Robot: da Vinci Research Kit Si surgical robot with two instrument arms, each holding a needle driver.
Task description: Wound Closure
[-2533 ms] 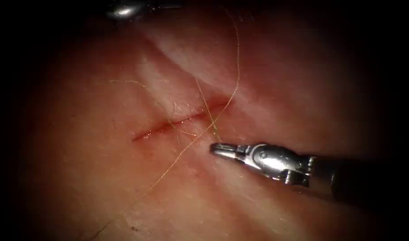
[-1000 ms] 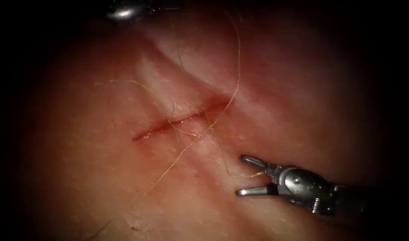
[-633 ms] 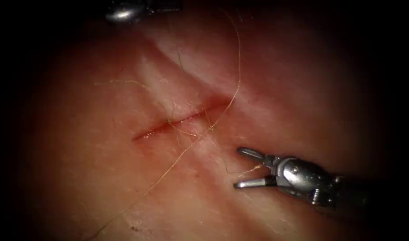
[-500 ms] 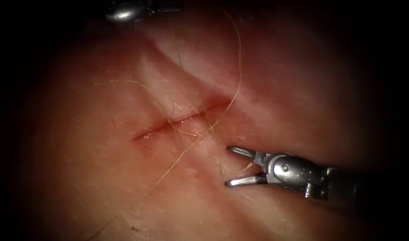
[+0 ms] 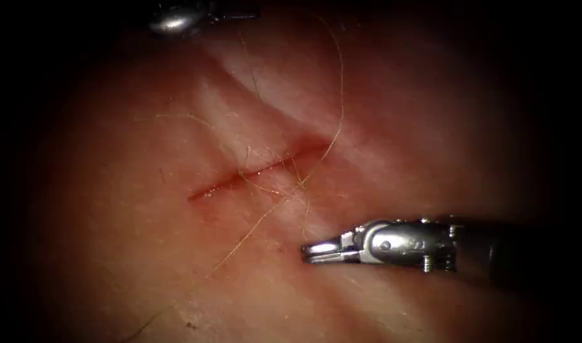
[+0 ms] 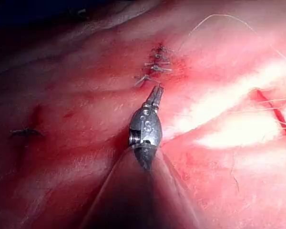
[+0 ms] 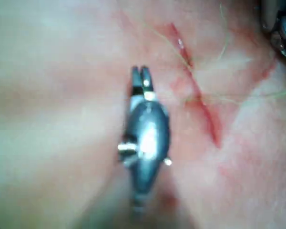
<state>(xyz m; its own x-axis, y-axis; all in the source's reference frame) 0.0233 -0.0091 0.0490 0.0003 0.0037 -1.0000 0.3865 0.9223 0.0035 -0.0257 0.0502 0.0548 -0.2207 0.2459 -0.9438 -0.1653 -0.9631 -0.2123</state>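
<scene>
- Fine yellowish suture thread [image 5: 306, 209]: crosses the short red cut [image 5: 256, 170] in the pink pork tissue [image 5: 145, 254]; one strand drops toward 6 o'clock to the right tool's tip.
- Right arm's silver needle driver [image 5: 315, 252]: enters level from 3 o'clock, below the cut; jaws closed, apparently pinching that strand.
- Left arm's silver needle driver [image 6: 156, 95]: jaws closed, nothing seen in them, tip near an older stitched wound [image 6: 156, 64].

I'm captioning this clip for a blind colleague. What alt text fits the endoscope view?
The right tool, jaws shut, lies on the tissue just below the cut, a thin strand of thread running from the cut down to its tip. More thread crosses the cut; the left tool sits at the top edge.
</scene>
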